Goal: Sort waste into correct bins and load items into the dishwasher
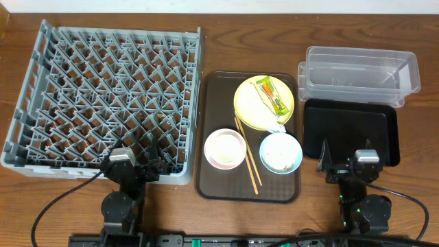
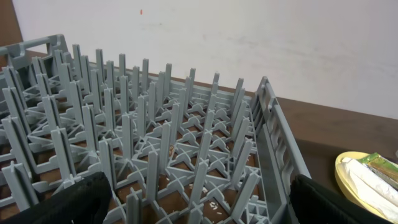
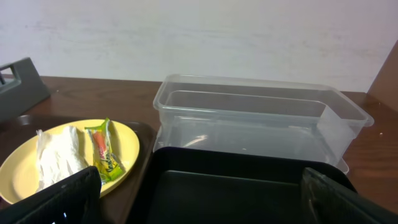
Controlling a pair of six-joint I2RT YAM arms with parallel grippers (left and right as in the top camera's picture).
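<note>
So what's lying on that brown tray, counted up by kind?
yellow plate: 1
bowls: 2, pale-pink bowl and light-blue bowl
chopsticks: 2
snack wrapper: 1
white napkin: 1
Total on the brown serving tray: 7

The dish rack (image 1: 103, 96) is grey, a lattice of pegs, on a brown wood-grain tabletop (image 1: 411, 206); the serving tray (image 1: 219, 86) is dark brown. On it are a yellow plate (image 1: 242, 104) with a green-and-yellow wrapper (image 1: 273, 96) and white napkin (image 1: 264, 108), a pale-pink bowl (image 1: 225, 149), a light-blue bowl (image 1: 280, 152) and tan chopsticks (image 1: 247, 154). Toward the tabletop's right edge, the tub (image 1: 360, 72) is clear and the shallow tray (image 1: 350, 130) black.
</note>
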